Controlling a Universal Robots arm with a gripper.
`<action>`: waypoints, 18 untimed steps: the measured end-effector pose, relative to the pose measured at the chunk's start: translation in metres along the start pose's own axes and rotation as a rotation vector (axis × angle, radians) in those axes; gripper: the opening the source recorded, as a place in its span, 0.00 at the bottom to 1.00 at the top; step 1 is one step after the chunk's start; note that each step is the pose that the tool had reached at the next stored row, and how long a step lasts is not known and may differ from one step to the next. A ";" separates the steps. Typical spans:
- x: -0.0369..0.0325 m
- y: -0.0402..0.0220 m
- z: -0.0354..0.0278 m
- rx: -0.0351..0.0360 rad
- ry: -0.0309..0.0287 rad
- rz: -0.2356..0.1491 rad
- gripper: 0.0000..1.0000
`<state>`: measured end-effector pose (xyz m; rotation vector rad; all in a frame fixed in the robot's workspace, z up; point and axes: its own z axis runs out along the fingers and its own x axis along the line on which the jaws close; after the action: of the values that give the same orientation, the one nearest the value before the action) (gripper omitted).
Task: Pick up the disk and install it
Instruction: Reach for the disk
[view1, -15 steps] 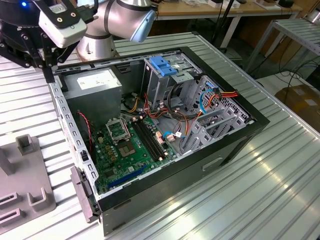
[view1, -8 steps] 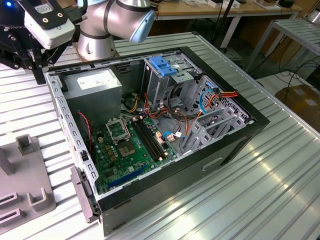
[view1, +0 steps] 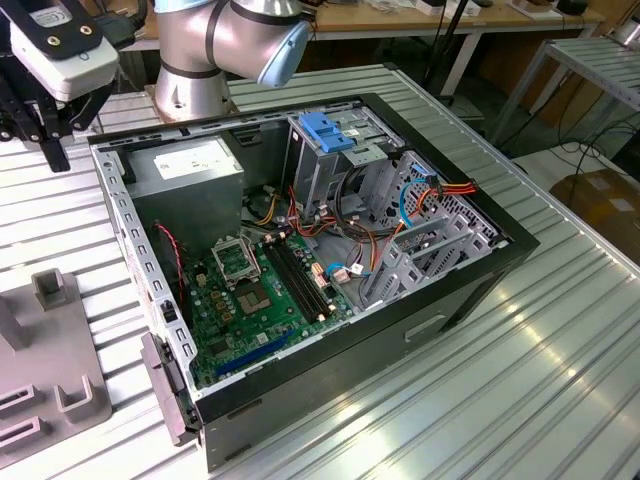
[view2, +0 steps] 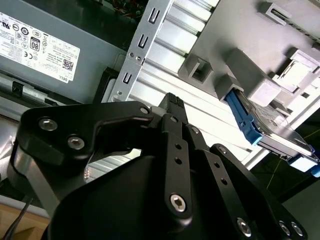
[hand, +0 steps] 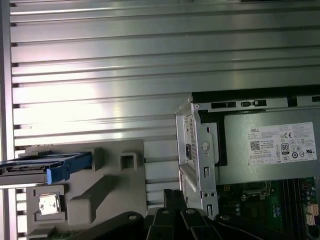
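The disk (view2: 272, 136) is a flat drive with blue side rails, standing on edge in a slot of a grey holder (view2: 240, 30). In the first wrist view the disk (hand: 42, 167) lies edge-on in that same holder (hand: 107, 192). My gripper (view2: 171, 102) hangs above the ribbed metal table between the holder and the corner of the open computer case (hand: 197, 150). Its black fingers meet at the tip with nothing between them, well apart from the disk. In the exterior view the gripper (view1: 50, 140) hangs at the far left, beyond the case's back corner.
The open case (view1: 480, 280) lies on its side mid-table, showing a green board (view1: 255, 290). A grey power-supply box (view1: 185, 170) fills one corner. A metal drive cage with a blue bracket (view1: 325, 130) stands deeper in. Loose cables (view1: 420, 195) run beside it.
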<state>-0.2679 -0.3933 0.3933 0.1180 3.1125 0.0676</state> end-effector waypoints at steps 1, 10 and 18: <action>0.0036 0.0007 0.0000 0.0000 -0.0001 0.000 0.10; 0.0235 0.0066 -0.0003 0.0043 0.0571 0.002 0.10; 0.0348 0.0109 -0.0003 0.0043 0.0572 0.002 0.10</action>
<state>-0.3018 -0.3797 0.3933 0.1220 3.1698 0.0654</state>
